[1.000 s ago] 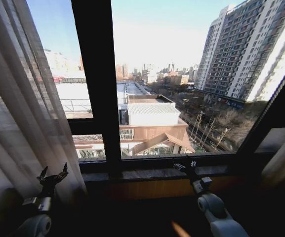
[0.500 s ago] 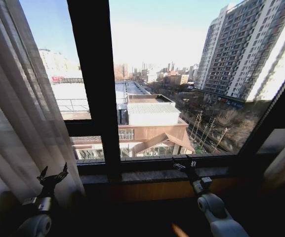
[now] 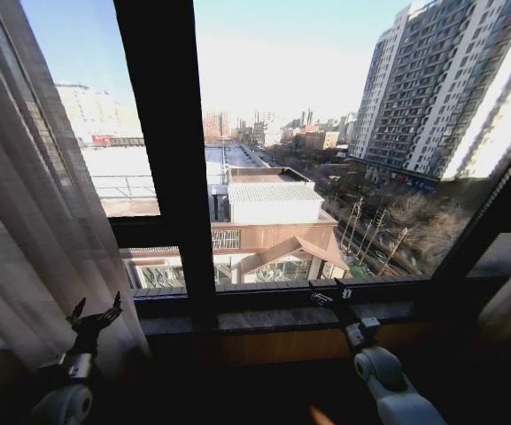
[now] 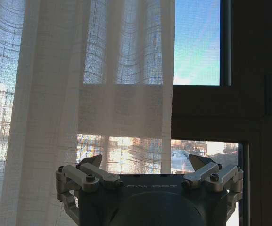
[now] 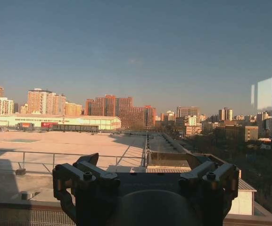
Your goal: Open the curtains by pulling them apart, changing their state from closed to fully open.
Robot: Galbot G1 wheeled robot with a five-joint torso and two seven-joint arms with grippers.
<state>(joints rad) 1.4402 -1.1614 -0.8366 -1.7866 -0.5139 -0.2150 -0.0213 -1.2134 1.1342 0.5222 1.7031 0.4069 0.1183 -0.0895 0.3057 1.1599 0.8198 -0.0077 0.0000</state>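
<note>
A: So are we done? The curtains (image 3: pixel 34 204) sit bunched at both sides, window (image 3: pixel 326 133) mostly clear.

B: Nearly. Our left hand (image 3: pixel 96 316) and right hand (image 3: pixel 333 290) both spread, holding nothing.

A dark window frame (image 3: pixel 168 150) with a thick upright divides the glass. Below runs a sill (image 3: pixel 282 312). Outside stand a low white-roofed building (image 3: pixel 273 205), a high-rise (image 3: pixel 441 88) and a street (image 3: pixel 361 226).

High-rise room: window (image 3: pixel 282 142), city below.
</note>
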